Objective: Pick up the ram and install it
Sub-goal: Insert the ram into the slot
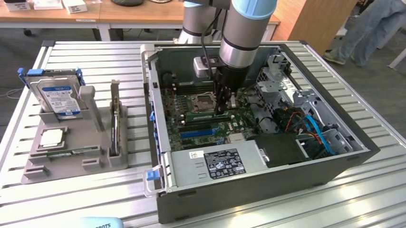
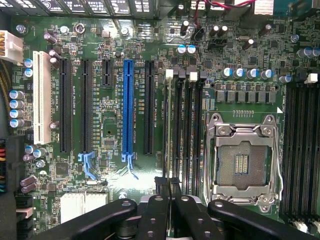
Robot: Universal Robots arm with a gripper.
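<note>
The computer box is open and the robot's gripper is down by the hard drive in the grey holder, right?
Not quite. The computer box is open, but the gripper is inside it, above the green motherboard. The hard drive stands apart in the grey holder, on the exterior view's left. The exterior view shows this.

**Your ram point(image 1: 201, 115) is inside the open computer case point(image 1: 254, 183), standing on its long edge.**

You're looking at a slim green stick. It lies lengthwise along the dark memory slots point(image 2: 180, 125), just beside the processor socket point(image 1: 204, 101) on the side nearer the exterior camera. One end meets the tool point(image 1: 222, 110), whose tips are drawn tight, seemingly on that end of the stick. The rest of it reaches toward the exterior view's left. From this angle you can't be sure whether its lower edge is pressed into a slot or sits just above one.
</note>
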